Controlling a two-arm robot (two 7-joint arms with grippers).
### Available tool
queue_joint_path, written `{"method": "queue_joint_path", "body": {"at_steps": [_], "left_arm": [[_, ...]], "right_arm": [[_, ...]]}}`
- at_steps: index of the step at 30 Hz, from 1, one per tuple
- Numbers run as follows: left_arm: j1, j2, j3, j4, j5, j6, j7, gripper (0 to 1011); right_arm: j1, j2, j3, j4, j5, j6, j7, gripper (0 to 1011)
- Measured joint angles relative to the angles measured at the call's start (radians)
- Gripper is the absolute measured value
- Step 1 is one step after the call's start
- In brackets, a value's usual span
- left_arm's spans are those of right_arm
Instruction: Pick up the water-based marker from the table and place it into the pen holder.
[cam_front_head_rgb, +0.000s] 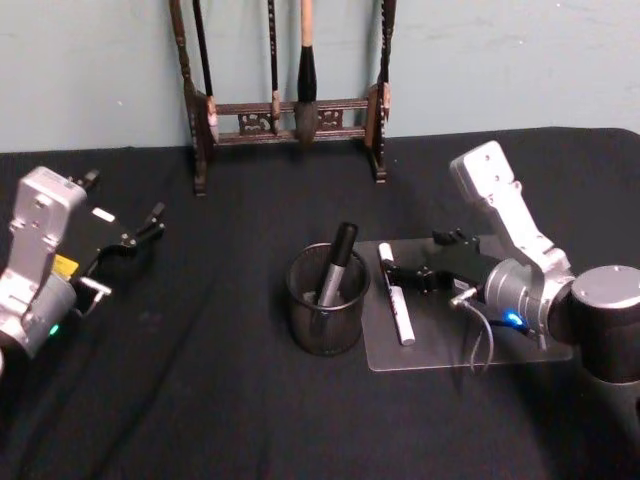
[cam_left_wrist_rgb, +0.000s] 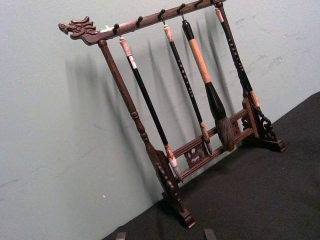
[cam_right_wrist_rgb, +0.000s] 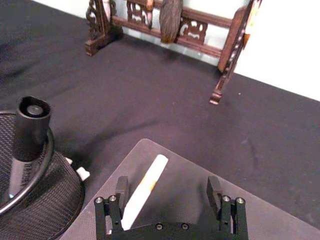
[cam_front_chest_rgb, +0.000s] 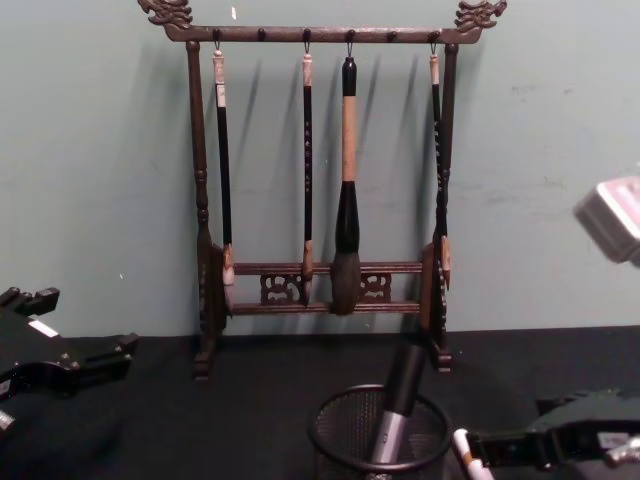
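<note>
A black table (cam_front_head_rgb: 200, 400) is running back to a pale wall. Near its middle a black mesh pen holder (cam_front_head_rgb: 325, 325) is standing upright, with a grey marker (cam_front_head_rgb: 340, 255) leaning inside it against the rim. Just beside the holder, on the robot's right, a white marker (cam_front_head_rgb: 401, 318) is lying flat on a thin grey mat (cam_front_head_rgb: 450, 345), near the mat's edge closest to the holder. The right gripper (cam_front_head_rgb: 393, 272) is hanging low over this marker with its fingers (cam_right_wrist_rgb: 121, 186) spread on either side, not gripping. The marker is lying closer to one finger. The left gripper (cam_front_head_rgb: 152, 222) is hovering well apart at the table's left side, with its fingers apart and nothing between them. A wooden brush rack (cam_front_head_rgb: 290, 110) is standing at the back edge, with open tabletop between it and the holder.
</note>
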Motion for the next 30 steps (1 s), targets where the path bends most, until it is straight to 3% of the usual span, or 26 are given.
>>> {"method": "queue_joint_path", "body": {"at_steps": [15,30], "left_arm": [[0.0,0.0,0.0,0.0,0.0,0.0,0.0,1001],[0.0,0.0,0.0,0.0,0.0,0.0,0.0,1001]], "right_arm": [[0.052,-0.062,-0.032,0.09,-0.056,0.02,0.014,1002],[0.048,-0.081,-0.015,0.1,-0.085,0.03,0.03,1002]]}}
